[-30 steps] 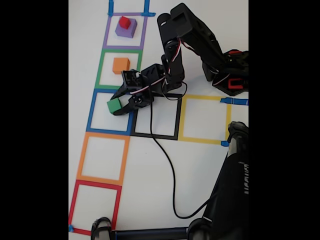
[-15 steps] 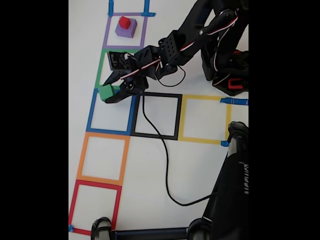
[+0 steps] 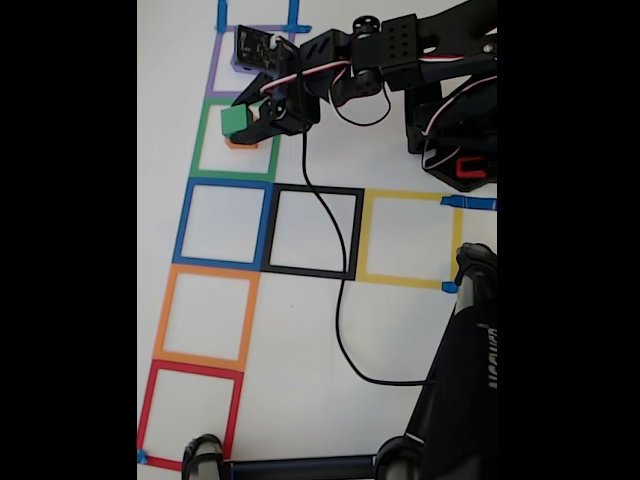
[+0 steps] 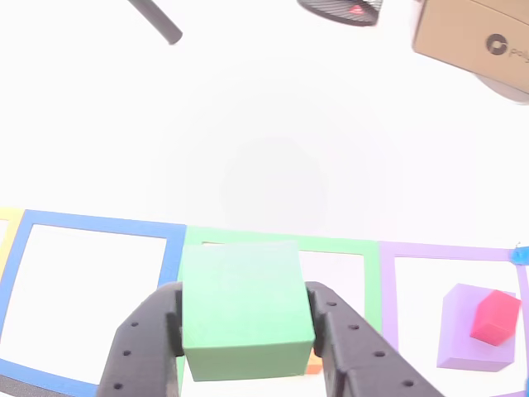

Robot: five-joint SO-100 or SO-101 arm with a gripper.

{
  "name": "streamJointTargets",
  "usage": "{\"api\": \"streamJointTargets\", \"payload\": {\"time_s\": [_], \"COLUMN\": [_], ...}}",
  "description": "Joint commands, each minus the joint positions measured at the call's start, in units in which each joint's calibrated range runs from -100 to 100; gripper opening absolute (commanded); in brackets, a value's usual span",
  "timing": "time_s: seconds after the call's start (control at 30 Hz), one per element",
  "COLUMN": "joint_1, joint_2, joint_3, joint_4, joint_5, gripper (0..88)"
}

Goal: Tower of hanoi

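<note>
My gripper (image 3: 243, 122) is shut on the green cube (image 3: 235, 121) and holds it above the green tape square (image 3: 203, 150). In the other view the green cube (image 4: 245, 308) sits clamped between both black fingers (image 4: 140, 343). A sliver of the orange cube (image 3: 238, 143) shows just under the green one, also as an orange edge (image 4: 312, 366) in the other view. The purple cube (image 4: 473, 335) stands in the purple tape square (image 4: 388, 281) with the red cube (image 4: 494, 315) on top of it; in the fixed view the arm hides them.
A column of tape squares runs down the table: blue (image 3: 185, 225), orange (image 3: 162, 318), red (image 3: 148, 410), with black (image 3: 357, 230) and yellow (image 3: 455, 240) ones to the right. A black cable (image 3: 335, 300) trails across the black square. A cardboard box (image 4: 471, 37) lies far off.
The gripper has carried the green cube from the blue square up the fixed view to over the green square, now covering the orange cube and the purple square.
</note>
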Motion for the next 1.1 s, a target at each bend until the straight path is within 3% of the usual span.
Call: {"api": "streamJointTargets", "payload": {"time_s": [0.0,0.17,0.33,0.5,0.87,1.07], "joint_1": [4.3,8.0,9.3,10.7,14.1,14.5], "joint_2": [-4.9,-4.9,-1.3,-1.4,-10.6,-6.6], "joint_3": [-16.0,-37.4,-57.3,-57.7,-10.4,11.3], "joint_4": [18.4,41.5,57.8,60.2,20.5,-8.5], "joint_5": [0.0,0.0,0.0,0.0,0.0,0.0], "gripper": [1.1,0.9,0.6,0.8,0.4,0.4]}}
